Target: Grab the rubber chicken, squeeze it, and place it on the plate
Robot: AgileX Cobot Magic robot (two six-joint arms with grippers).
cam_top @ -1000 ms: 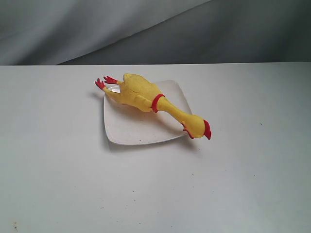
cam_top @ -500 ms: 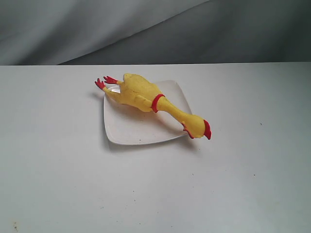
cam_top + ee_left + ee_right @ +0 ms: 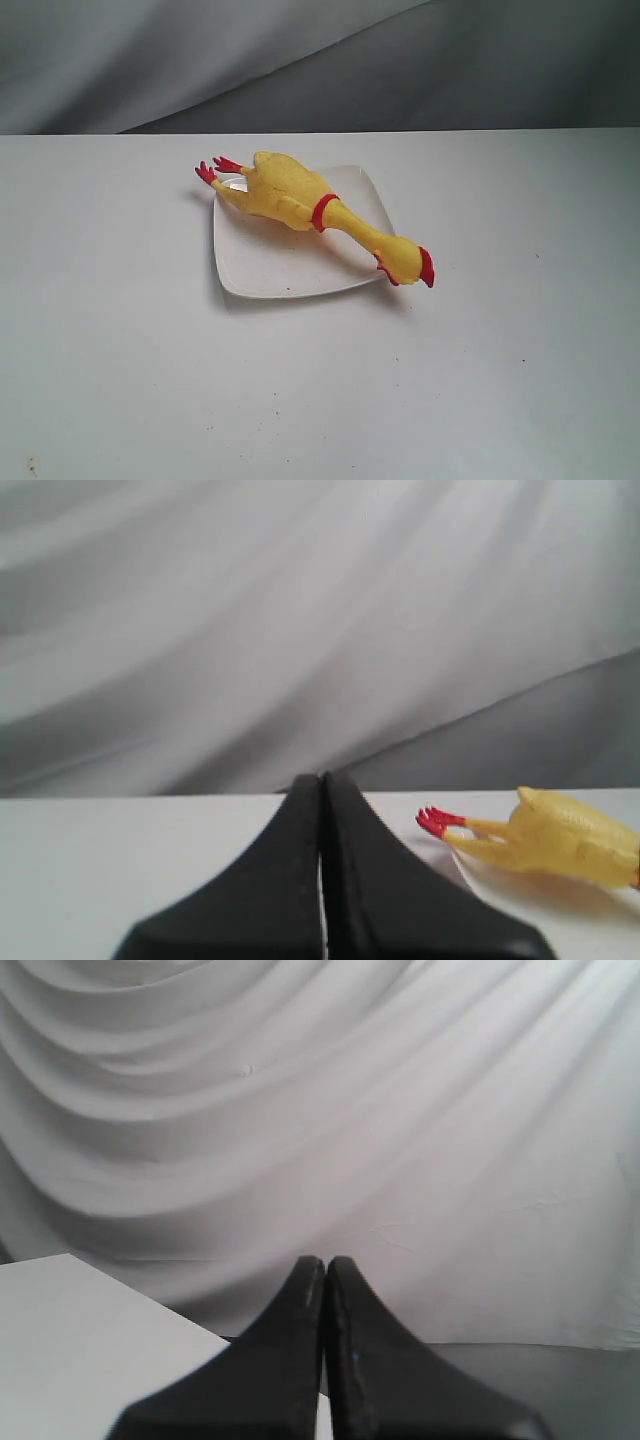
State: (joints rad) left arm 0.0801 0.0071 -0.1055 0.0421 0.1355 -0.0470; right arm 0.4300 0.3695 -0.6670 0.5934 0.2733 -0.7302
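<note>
The yellow rubber chicken [image 3: 300, 200] lies diagonally across the white square plate [image 3: 270, 265]. Its red feet stick out past the far left corner and its head with the red comb hangs over the near right rim. No arm or gripper shows in the exterior view. In the left wrist view my left gripper [image 3: 321, 780] is shut with nothing in it, and the rubber chicken [image 3: 560, 835], feet end towards the fingers, lies beyond it on the plate [image 3: 530, 905]. My right gripper [image 3: 325, 1262] is shut and empty, facing the curtain.
The white table [image 3: 130, 350] extends bare on all sides of the plate, with a few dark specks. A grey draped curtain [image 3: 300, 60] hangs behind the table's far edge. A corner of the table [image 3: 70, 1330] shows in the right wrist view.
</note>
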